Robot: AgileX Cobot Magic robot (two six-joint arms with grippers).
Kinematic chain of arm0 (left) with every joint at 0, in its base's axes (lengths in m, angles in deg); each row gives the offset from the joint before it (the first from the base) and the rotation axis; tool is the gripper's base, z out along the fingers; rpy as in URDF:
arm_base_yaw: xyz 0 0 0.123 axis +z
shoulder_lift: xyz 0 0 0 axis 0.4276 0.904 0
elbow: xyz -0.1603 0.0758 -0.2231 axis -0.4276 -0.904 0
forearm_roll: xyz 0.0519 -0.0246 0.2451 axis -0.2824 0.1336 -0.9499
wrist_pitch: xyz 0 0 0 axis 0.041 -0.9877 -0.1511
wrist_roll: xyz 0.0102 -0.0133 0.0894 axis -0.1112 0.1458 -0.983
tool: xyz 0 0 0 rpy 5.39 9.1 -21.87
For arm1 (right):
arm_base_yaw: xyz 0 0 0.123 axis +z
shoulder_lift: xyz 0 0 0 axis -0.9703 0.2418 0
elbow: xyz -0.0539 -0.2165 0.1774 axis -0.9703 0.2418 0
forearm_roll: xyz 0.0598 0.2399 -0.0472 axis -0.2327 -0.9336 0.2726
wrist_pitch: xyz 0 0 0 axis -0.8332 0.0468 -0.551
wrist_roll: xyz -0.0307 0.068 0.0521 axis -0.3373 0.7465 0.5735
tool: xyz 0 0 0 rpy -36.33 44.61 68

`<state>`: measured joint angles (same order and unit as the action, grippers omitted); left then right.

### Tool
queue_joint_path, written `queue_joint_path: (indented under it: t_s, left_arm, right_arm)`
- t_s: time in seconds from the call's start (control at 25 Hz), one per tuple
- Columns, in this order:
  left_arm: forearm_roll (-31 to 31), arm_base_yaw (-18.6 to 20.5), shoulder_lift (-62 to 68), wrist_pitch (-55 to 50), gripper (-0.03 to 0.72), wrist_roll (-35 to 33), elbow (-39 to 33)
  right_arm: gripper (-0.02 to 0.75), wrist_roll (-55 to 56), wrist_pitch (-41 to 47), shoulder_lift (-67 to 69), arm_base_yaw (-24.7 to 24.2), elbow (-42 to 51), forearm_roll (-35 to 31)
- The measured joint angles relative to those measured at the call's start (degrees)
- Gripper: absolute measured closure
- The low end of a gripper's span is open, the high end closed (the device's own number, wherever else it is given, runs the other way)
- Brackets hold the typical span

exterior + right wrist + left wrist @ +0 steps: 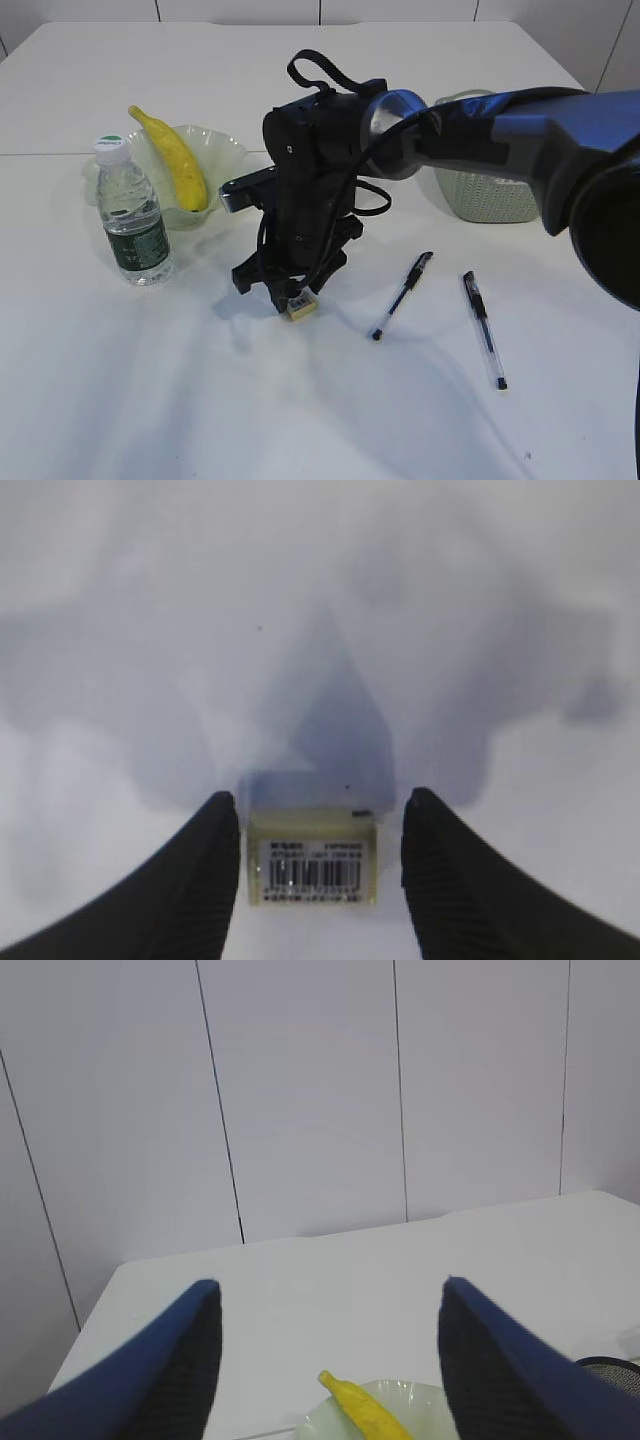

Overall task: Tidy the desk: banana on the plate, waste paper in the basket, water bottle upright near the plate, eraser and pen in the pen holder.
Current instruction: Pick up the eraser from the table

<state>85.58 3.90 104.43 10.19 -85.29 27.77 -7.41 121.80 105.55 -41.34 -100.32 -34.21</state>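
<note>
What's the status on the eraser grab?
Right gripper open, straddling eraser, small gap each side. Left gripper open, empty, raised. Nothing blocking; pens lie clear.

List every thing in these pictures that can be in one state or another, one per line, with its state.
Banana: lying on the plate.
Water bottle: upright, capped, beside the plate.
Eraser: on the table, between the right gripper fingers, small gaps either side.
Two pens: lying flat on the table, capped.
Basket: upright, mostly hidden by the arm.
Left gripper: open, empty.
</note>
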Motion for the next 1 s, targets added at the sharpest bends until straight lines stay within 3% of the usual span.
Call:
queue_joint_path:
  t_s: [1.0]
  left_arm:
    - [0.0,0.0,0.0,0.0,0.214,0.0,0.0]
  right_arm:
    - [0.35,0.0,1.73,0.89,0.0,-0.16,1.13]
